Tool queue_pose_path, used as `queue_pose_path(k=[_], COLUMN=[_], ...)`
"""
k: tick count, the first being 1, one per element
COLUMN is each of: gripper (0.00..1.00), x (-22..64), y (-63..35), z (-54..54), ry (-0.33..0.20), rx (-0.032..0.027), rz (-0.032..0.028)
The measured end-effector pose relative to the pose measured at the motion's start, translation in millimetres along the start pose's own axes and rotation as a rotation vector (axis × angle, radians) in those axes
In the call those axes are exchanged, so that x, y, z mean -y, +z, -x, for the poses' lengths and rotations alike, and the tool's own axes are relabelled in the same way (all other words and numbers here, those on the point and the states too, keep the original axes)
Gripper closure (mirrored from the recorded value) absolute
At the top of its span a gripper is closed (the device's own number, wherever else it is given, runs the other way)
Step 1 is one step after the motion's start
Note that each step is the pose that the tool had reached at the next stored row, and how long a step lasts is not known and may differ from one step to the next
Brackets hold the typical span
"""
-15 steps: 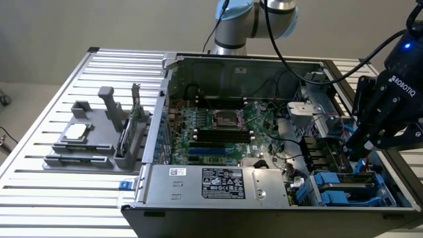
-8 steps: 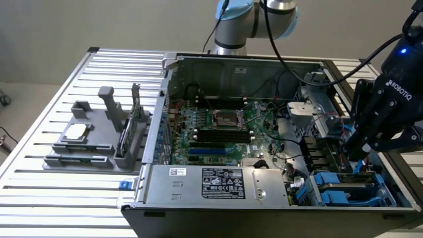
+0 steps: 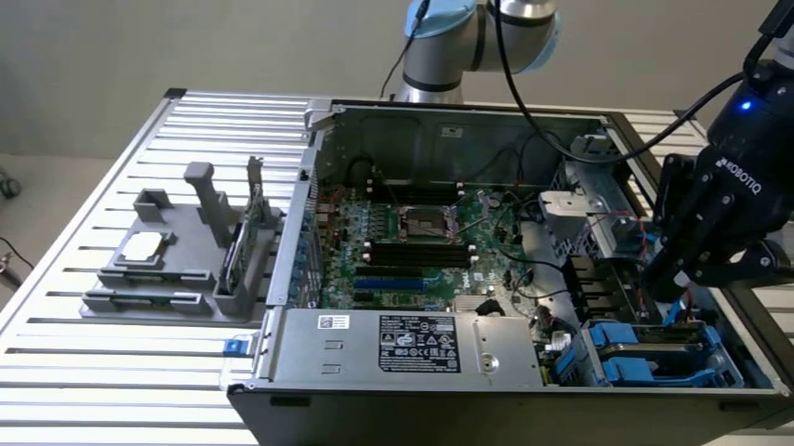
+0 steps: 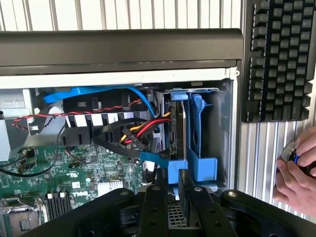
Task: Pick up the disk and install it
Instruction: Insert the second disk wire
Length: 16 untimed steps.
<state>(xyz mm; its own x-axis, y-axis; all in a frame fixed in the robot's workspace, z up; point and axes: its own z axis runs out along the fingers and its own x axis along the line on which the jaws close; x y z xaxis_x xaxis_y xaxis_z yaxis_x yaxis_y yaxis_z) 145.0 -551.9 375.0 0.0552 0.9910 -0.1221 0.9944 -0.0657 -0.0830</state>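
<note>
In the wrist view my gripper (image 4: 172, 191) is part open just over the disk (image 4: 176, 128), seen edge-on as a dark slab with a blue carrier edge running away from the fingers (image 4: 153, 207). The disk stands upright in the drive bay at the corner of the open computer case (image 4: 123, 49), right beside a blue plastic carrier (image 4: 201, 143). In the exterior view the black gripper (image 3: 676, 279) hangs over the drive bay (image 3: 652, 358) at the case's near corner, on the exterior view's right.
Red, yellow and blue cables (image 4: 138, 133) crowd the space beside the bay, above the motherboard (image 3: 410, 251). The power supply (image 3: 422, 344) sits along the case's near side. A grey fixture (image 3: 174, 269) holds a chip and a green card. A keyboard (image 4: 276, 59) and a person's hand (image 4: 296, 173) lie outside the case.
</note>
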Motion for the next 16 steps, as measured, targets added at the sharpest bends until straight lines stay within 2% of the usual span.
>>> queue_pose_path(k=[16], gripper=[0.76], x=[-4.9], y=[7.3], z=[-6.6], ry=[0.0], rx=[-0.0002], rz=[0.0009])
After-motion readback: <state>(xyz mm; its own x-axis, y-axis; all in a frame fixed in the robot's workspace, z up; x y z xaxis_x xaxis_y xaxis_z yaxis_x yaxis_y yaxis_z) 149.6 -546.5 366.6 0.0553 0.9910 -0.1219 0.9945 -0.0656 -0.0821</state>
